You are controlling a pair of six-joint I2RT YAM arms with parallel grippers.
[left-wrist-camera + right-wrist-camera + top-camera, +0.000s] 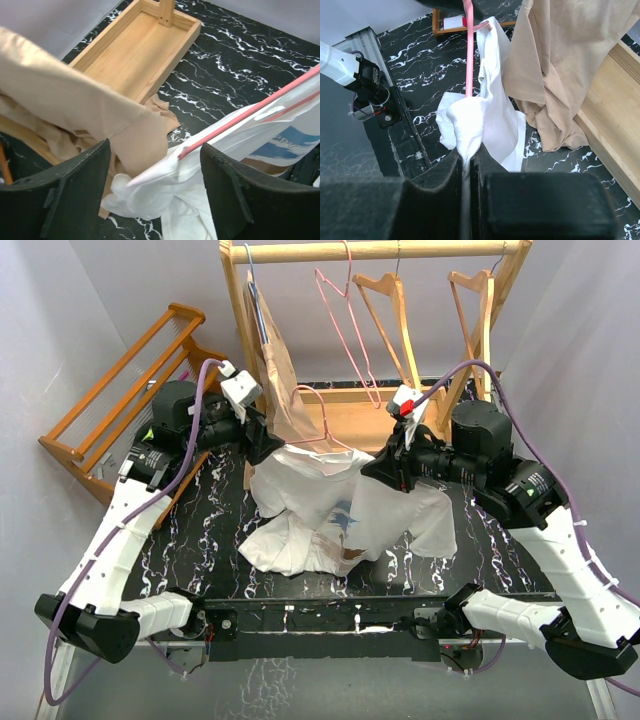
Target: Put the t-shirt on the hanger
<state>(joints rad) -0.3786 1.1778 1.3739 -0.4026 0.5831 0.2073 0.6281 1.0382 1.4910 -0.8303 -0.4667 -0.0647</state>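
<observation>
The white t-shirt [330,505] with a blue print lies bunched mid-table, lifted at its top. A pink wire hanger [318,412] sticks into it, hook up. My left gripper [262,445] is open at the shirt's left shoulder. In the left wrist view the hanger's arm [250,116] and shirt cloth [165,185] lie between its wide-apart fingers [75,195]. My right gripper [385,472] is shut on a fold of the t-shirt [470,125]. The pink hanger rod [468,50] runs away from it into the cloth.
A beige garment [275,360] hangs from the wooden rack and drapes onto the rack's base [135,45], touching the shirt. A second pink hanger [345,330] and light-wood hangers [395,310] hang on the rail. An orange wooden rack [130,390] leans at the left.
</observation>
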